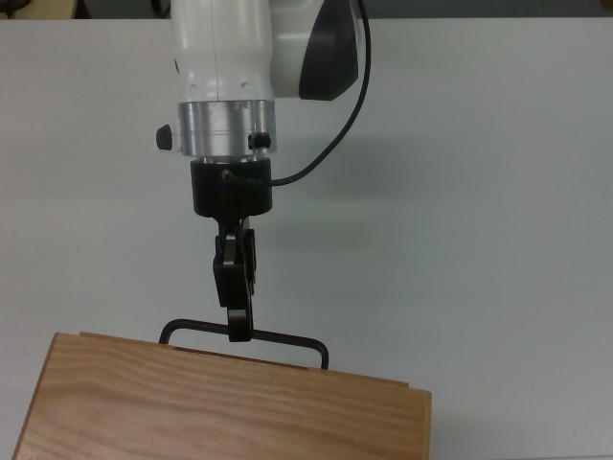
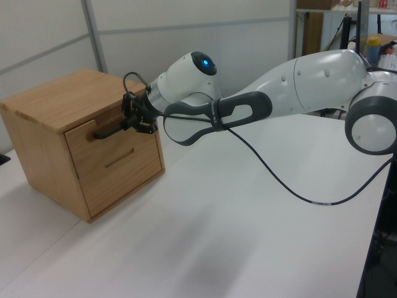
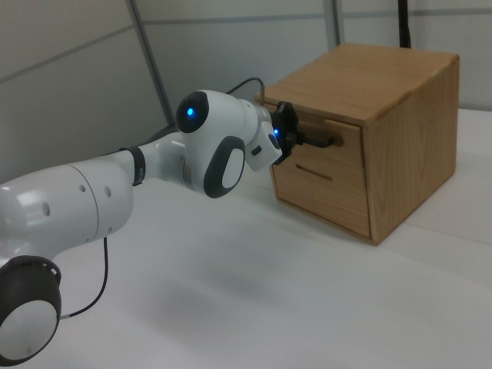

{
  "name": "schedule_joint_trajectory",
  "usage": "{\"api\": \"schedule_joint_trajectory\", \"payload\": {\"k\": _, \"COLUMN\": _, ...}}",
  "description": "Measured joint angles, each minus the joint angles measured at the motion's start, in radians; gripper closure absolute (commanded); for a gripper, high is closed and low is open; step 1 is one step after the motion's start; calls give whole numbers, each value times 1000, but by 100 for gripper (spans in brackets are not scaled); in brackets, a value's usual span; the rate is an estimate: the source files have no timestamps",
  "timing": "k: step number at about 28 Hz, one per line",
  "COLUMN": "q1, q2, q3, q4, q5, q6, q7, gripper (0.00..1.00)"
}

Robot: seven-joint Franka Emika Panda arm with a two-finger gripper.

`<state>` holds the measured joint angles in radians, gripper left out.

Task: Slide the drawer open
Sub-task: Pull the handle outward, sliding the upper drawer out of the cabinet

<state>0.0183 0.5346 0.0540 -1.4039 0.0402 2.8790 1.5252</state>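
The gripper (image 1: pixel 239 331) is clenched on the thin black bar handle (image 1: pixel 287 338) of the upper drawer (image 2: pixel 93 139), barely proud of the grained wooden cabinet (image 3: pixel 400 92). Bare white table (image 1: pixel 498 211) stretches wide in front of the cabinet.

White arm (image 2: pixel 322 77) with grey joints; black cable (image 2: pixel 273 180); black end effector (image 1: pixel 238 316).

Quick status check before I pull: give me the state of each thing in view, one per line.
drawer: top one, barely out from the cabinet front, not slid open yet.
handle: black bar, gripped near its middle.
gripper: jaws shut on the handle.
lower drawer: closed, untouched.
cabinet: upright on the table.
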Motion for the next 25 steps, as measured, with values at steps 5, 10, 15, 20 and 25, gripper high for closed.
{"api": "schedule_joint_trajectory", "payload": {"k": 5, "q1": 0, "q2": -6, "q3": 0, "q4": -11, "q5": 0, "q6": 3, "q7": 0, "gripper": 100}}
{"api": "schedule_joint_trajectory", "payload": {"k": 10, "q1": 0, "q2": -38, "q3": 0, "q4": -55, "q5": 0, "q6": 6, "q7": 1, "gripper": 100}}
{"api": "schedule_joint_trajectory", "payload": {"k": 15, "q1": 1, "q2": -87, "q3": 0, "q4": -119, "q5": 0, "q6": 6, "q7": 2, "gripper": 100}}
{"api": "schedule_joint_trajectory", "payload": {"k": 20, "q1": 2, "q2": -132, "q3": 0, "q4": -179, "q5": 0, "q6": 6, "q7": 3, "gripper": 100}}
{"api": "schedule_joint_trajectory", "payload": {"k": 25, "q1": 4, "q2": -181, "q3": 0, "q4": -242, "q5": 0, "q6": 6, "q7": 6, "gripper": 100}}
